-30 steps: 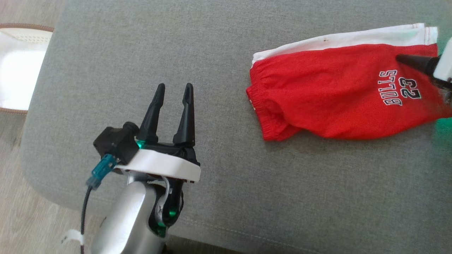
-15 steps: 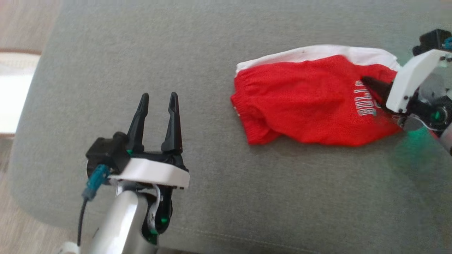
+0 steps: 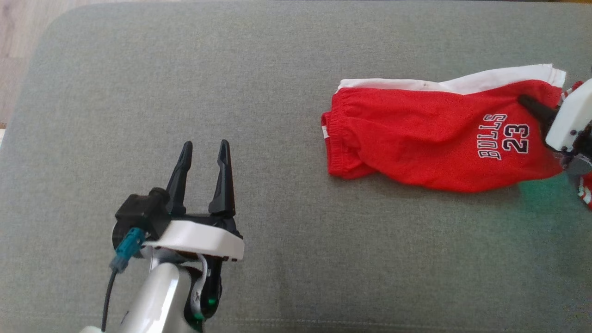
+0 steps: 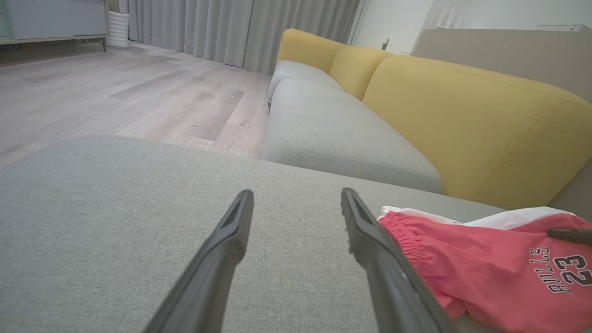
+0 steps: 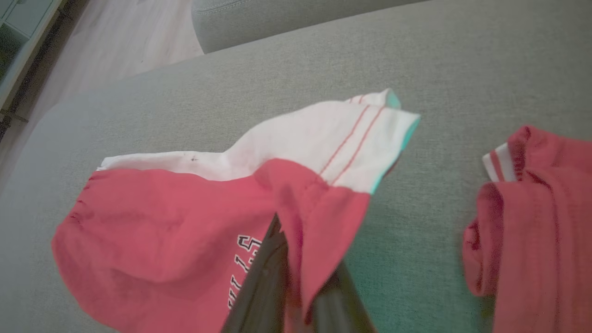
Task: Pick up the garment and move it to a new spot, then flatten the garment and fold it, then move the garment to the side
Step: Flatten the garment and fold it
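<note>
Pinching the hem of the garment (image 3: 430, 138) with the clenched right gripper (image 3: 527, 101); holding the left gripper (image 3: 203, 147) released, garment well off to its right.

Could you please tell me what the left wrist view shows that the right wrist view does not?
Left wrist view, not the right: the yellow sofa back, grey curtains and the open left tool. Right wrist view, not the left: a second red garment with a white-striped edge. Both: the red Bulls shorts on the grey cushion, with the right tool shut on their hem.
</note>
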You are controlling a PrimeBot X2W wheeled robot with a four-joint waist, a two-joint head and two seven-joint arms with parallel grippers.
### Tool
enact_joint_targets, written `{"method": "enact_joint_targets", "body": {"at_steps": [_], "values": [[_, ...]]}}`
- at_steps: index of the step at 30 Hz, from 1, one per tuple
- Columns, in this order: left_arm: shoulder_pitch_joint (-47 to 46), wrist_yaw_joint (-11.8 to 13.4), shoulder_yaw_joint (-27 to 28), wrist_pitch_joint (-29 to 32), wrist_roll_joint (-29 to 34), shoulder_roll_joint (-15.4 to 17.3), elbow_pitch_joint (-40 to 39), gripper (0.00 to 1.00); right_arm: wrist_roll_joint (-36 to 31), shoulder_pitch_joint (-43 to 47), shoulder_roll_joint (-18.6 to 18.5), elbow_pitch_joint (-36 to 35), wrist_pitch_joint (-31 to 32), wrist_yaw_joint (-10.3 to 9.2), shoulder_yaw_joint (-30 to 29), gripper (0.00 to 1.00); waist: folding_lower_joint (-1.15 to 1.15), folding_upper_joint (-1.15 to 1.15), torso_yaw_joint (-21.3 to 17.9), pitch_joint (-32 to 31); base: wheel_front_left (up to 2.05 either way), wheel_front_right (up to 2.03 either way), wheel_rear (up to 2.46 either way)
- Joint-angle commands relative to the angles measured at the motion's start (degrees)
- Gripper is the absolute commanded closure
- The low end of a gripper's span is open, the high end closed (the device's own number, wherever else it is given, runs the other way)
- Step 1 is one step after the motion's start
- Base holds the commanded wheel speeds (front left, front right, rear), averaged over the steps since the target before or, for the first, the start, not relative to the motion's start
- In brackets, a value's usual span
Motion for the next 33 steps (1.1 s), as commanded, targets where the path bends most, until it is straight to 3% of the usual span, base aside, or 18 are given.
{"method": "enact_joint_targets", "body": {"at_steps": [1,12,24,26,27,33], "values": [[-0.74,-0.12,1.90,-0.45,0.42,0.33,-1.43,0.00,-0.54,0.04,-0.88,-1.26,-1.05,0.40,-0.69,1.00,0.00,0.00,-0.05,-0.25,0.00,0.00,0.00],[-0.21,0.23,0.74,-0.45,-1.42,0.33,-0.60,0.00,3.10,-2.27,7.48,-7.73,0.32,0.40,-3.09,1.00,0.00,0.00,3.89,-0.70,0.00,0.00,0.00],[-0.74,1.55,-1.67,-0.45,-3.23,0.33,-0.96,0.00,1.77,-3.30,16.62,1.08,3.15,0.40,-0.86,1.00,0.00,0.00,8.71,1.42,0.00,0.00,0.00],[-0.78,1.75,-1.71,-0.45,-3.41,0.33,-0.98,0.00,1.44,-3.22,17.52,2.01,3.03,0.40,-0.65,0.58,0.00,0.00,8.94,1.50,0.00,0.00,0.00],[-0.79,1.86,-1.73,-0.45,-3.46,0.32,-0.97,0.00,1.32,-3.21,17.83,2.22,2.91,0.40,-0.61,0.00,0.00,0.00,8.96,1.50,0.00,0.00,0.00],[-0.26,2.10,-0.87,-0.45,-3.28,0.32,-0.74,0.00,0.66,-3.02,18.02,-0.76,0.52,0.40,-1.13,0.00,0.00,0.00,6.86,0.07,0.00,0.00,0.00]]}}
